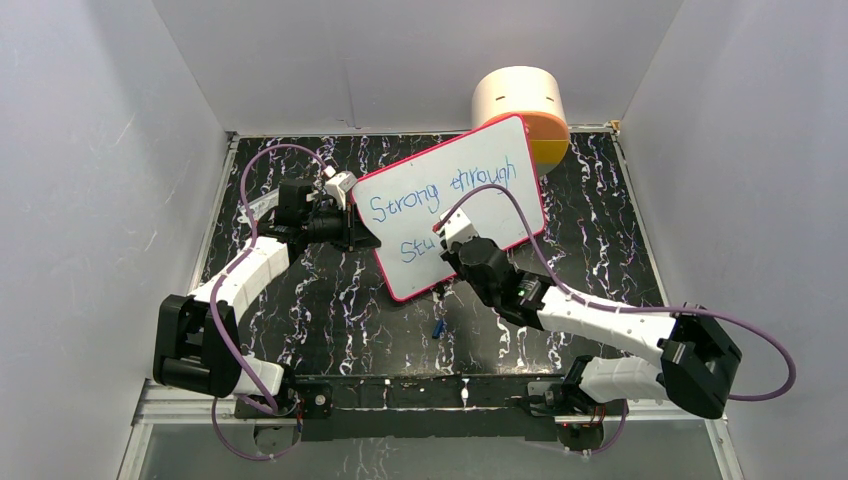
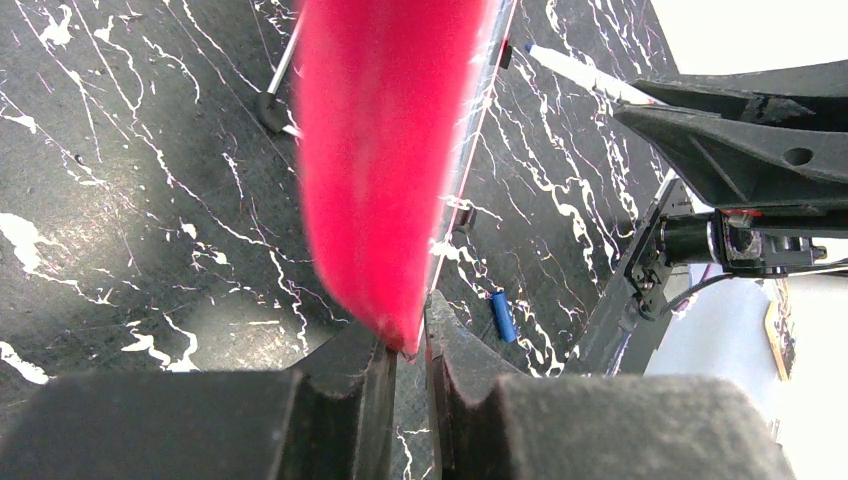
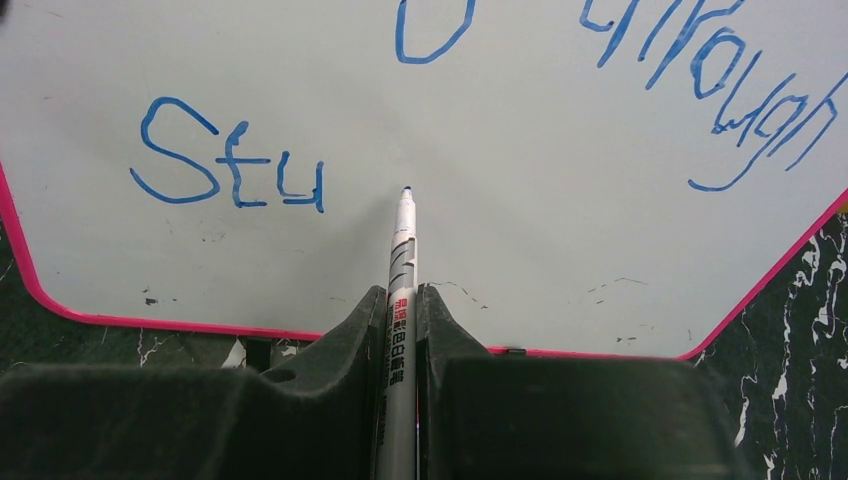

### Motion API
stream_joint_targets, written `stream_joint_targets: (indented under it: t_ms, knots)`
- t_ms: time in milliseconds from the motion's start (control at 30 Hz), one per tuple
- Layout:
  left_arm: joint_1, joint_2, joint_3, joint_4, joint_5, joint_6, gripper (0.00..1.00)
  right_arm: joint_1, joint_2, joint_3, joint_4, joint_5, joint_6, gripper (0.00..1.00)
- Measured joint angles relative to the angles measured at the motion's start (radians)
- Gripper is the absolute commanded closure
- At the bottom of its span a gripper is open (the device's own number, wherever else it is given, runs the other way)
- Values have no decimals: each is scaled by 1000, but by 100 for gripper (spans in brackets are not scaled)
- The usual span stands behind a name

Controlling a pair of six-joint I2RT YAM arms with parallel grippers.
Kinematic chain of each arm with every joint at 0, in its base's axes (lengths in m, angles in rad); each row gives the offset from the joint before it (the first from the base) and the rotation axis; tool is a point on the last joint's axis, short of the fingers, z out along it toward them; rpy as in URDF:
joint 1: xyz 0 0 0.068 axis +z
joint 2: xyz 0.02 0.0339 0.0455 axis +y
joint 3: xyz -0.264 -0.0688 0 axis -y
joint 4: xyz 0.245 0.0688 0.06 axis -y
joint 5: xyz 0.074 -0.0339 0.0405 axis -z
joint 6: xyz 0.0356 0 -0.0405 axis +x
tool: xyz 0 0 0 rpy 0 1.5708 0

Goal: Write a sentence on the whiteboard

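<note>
The whiteboard (image 1: 405, 270), white with a pink frame, stands tilted on the table. My left gripper (image 1: 365, 237) is shut on the whiteboard's left edge, whose pink frame (image 2: 385, 170) runs down between its fingers (image 2: 408, 335). The sentence (image 1: 405, 203) in blue reads "Strong through", with "Stu" (image 3: 230, 160) on a second line. My right gripper (image 3: 402, 295) is shut on a grey-white marker (image 3: 403, 250). The marker's blue tip sits just right of the "u", at the board's face (image 3: 560, 240); whether it touches, I cannot tell.
A small blue marker cap (image 1: 438, 327) lies on the black marbled table in front of the board, also in the left wrist view (image 2: 503, 316). A cream and orange cylinder (image 1: 520, 100) stands behind the board's top right corner. White walls enclose the table.
</note>
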Motion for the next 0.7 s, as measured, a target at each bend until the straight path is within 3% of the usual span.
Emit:
stream_joint_targets:
  t_ms: [700]
  knots:
    - [0, 3, 5, -7, 1, 0, 100, 0, 37, 0, 5, -53, 0, 100]
